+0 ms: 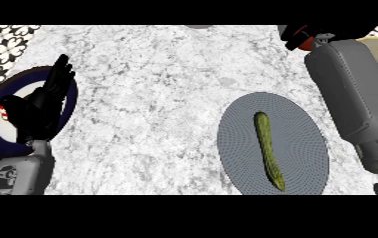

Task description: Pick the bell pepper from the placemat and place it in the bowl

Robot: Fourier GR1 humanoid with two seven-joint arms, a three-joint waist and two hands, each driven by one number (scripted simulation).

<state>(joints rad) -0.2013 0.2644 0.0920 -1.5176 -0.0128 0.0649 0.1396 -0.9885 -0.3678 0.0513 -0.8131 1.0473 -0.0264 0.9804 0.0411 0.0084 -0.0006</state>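
Fingers (60, 74) of the left hand (40, 107) are standing straight and close together at the left side of the scene, pointing toward the far edge and holding nothing; the hand is resting there in front of a round bowl (72, 99) with a dark blue rim and a white inside, much of which it is hiding. Its grey forearm (26, 174) is coming in from the near left corner. On the right, a grey forearm (347, 92) is stretching from the near right edge up toward the far right corner, where something red and black (299, 37) is showing at its end; whether the right hand's fingers are spread or curled I cannot tell. A grey oval placemat (303, 132) is lying on the marbled white bench (162, 92), right of centre and toward the near edge. Lying along its middle is a long, thin, dark green vegetable (267, 149) that is looking more like a cucumber than a bell pepper. It is sitting well apart from the bowl, with neither hand touching it.
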